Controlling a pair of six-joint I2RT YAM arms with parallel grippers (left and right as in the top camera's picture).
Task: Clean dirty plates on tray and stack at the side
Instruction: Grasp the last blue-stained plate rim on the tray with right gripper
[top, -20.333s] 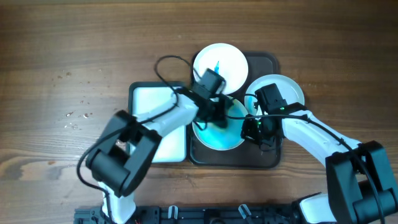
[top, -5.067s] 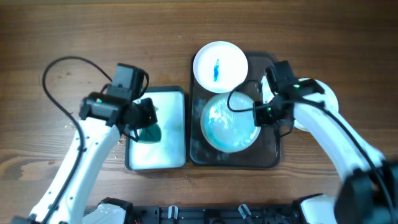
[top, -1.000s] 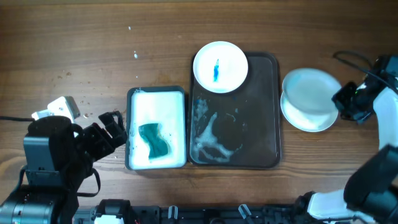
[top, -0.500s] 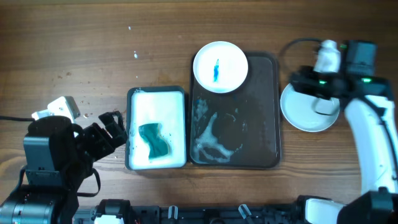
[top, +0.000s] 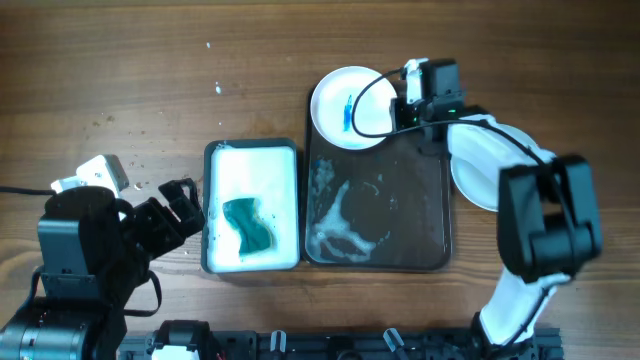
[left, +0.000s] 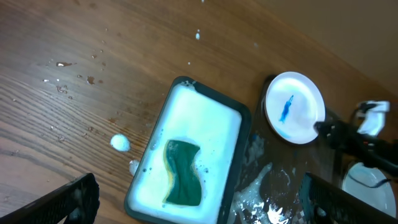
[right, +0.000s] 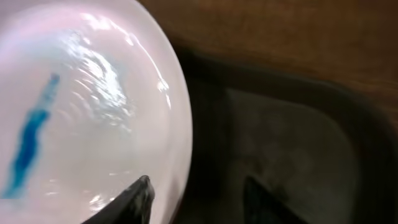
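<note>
Your right claw (right: 198, 194) is spread open, straddling the right rim of the round white plate (right: 93, 106) smeared blue, on the black rectangular tray (right: 286, 143).

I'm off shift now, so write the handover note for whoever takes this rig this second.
Left gripper: open, empty, beside the tub.
Right gripper: open, one finger on either side of the rim of the blue-smeared plate, at the far left corner of the tray.
Sponge lies in the soapy tub.
Done: Clean plates sit right of the tray.
Left: scrub the blue-smeared plate, then stack it on them.
</note>
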